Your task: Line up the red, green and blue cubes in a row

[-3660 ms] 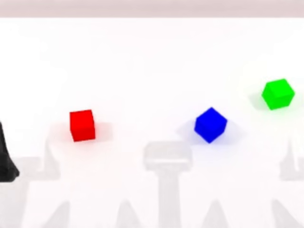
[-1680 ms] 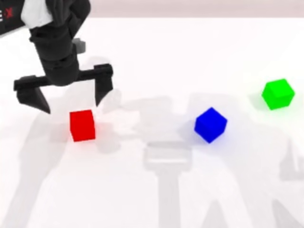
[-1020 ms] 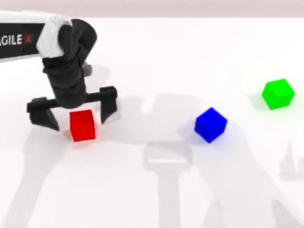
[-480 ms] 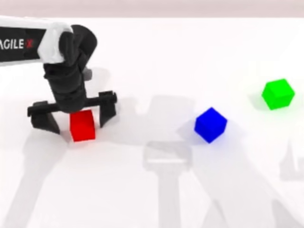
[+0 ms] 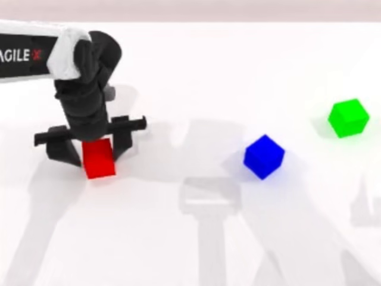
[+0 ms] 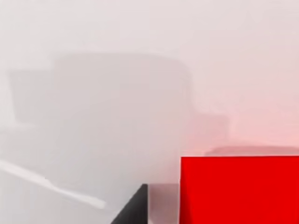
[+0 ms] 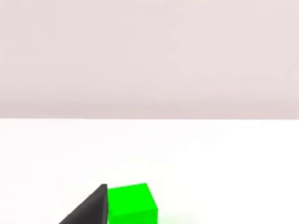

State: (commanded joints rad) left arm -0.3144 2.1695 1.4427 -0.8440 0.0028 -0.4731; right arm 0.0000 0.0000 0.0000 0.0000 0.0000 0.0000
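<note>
The red cube (image 5: 99,161) sits on the white table at the left, and my left gripper (image 5: 95,158) is down over it, one finger on each side and still open. In the left wrist view a narrow gap shows between one black fingertip (image 6: 135,211) and the red cube (image 6: 238,191); the other finger is out of frame. The blue cube (image 5: 264,156) lies right of centre, turned corner-on. At the far right, a little farther back, is the green cube (image 5: 348,117). My right arm is outside the top view; its wrist view shows one fingertip (image 7: 91,210) beside the green cube (image 7: 131,203).
The left arm's white and black body (image 5: 71,59) reaches in from the left edge. The table's far edge (image 5: 190,22) runs along the top. Grey shadows of the arms fall across the front of the table.
The left arm came in from the left and lowered over the red cube. Its fingers have narrowed around the cube, which has shifted slightly left. The blue and green cubes have not moved.
</note>
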